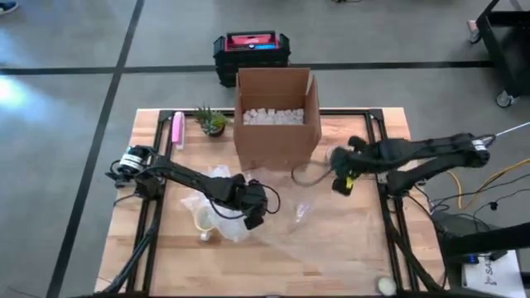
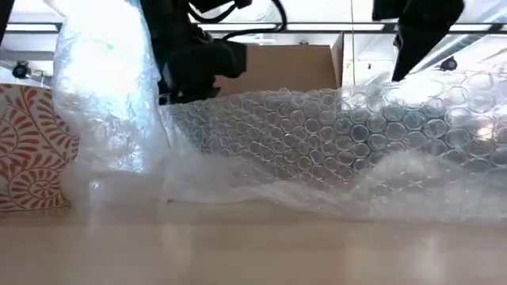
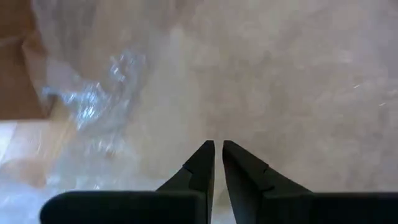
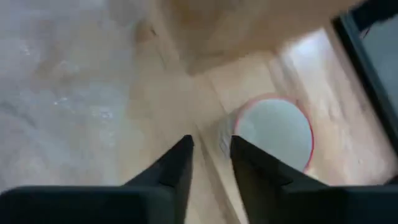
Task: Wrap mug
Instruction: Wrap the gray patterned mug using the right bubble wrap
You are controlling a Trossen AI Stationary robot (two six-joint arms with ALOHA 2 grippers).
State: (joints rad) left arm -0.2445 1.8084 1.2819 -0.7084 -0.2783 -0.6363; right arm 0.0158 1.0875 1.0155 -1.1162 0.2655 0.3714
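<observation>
Far left, the mug (image 2: 28,154), red-and-white leaf pattern, stands upright on the table (image 1: 348,248), with bubble wrap (image 2: 333,134) bunched against its side and rising in a tall fold just beside it. The mug looks only partly covered, so the wrap is probably early to mid way. Next over, the left gripper (image 1: 255,213) reaches in from the table's left edge with the arm stretched low toward the centre and the wrist pointing down at the sheet. In its wrist view the fingertips (image 3: 208,149) are pressed almost together with only a sliver between them, apparently nipping the film, though the film between them is hard to make out. Risk here: the pinch is thin and the film slick, so a pull could slip free and drop the fold, or drag the light mug over sideways, since nothing braces it. The rest of the sheet lies loose toward the right, in front of the cardboard box (image 1: 277,124), and could snag on the box corner if dragged. At the right, the right gripper (image 1: 342,184) hangs above the sheet's far edge, arm bent in from the right side, fingers spread and holding nothing. Just beyond its fingers the wrist view shows a round white object with a red rim (image 4: 277,134), identity unclear. A careless descent could knock it.
</observation>
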